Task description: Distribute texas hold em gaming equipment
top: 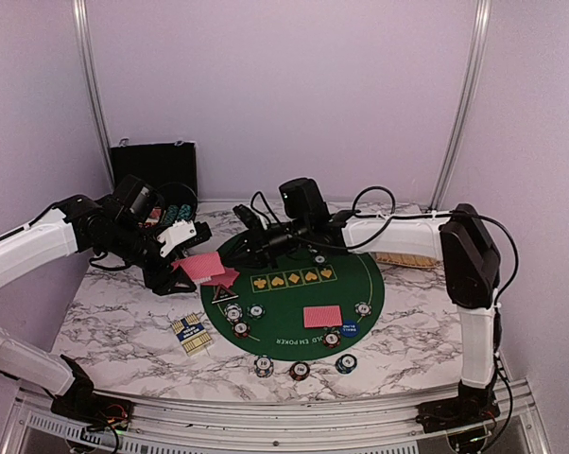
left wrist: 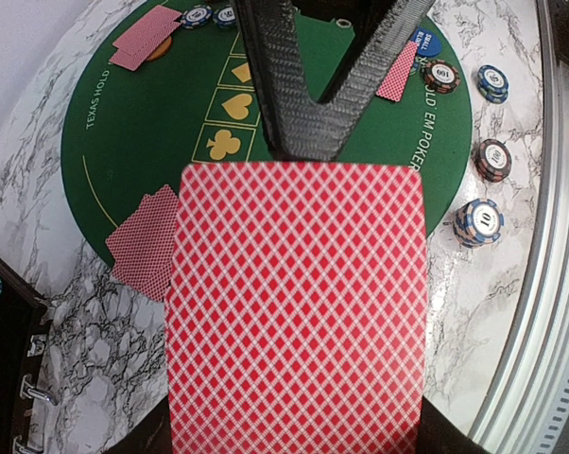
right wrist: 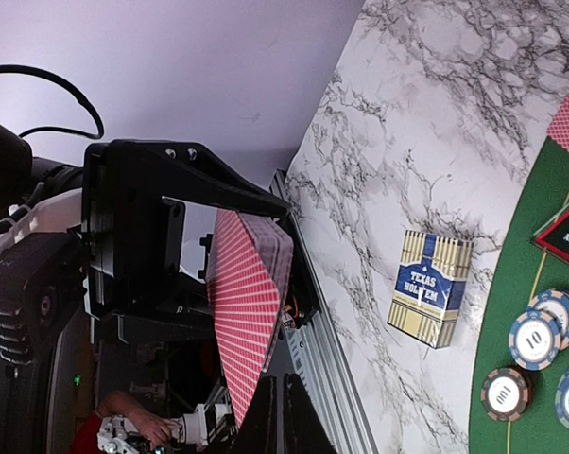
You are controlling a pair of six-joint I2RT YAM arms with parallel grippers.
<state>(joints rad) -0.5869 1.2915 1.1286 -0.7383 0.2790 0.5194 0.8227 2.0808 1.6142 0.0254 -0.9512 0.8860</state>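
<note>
Grippers: left gripper (top: 190, 255) clamped on stack of red lattice-backed paper playing cards (left wrist: 299, 303); right gripper (left wrist: 301, 142) tips meeting at stack's far edge, pinch on 1 card unconfirmed. Cards likely light, thin, bendy, slick; take 1 by its exposed edge.

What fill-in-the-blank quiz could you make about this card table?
The round mat is ___. The cards held in the left fingers have ___ backs. Just off the mat's near edge, ___ chip stacks sit on the marble table.
Missing words: green; red; three.
</note>
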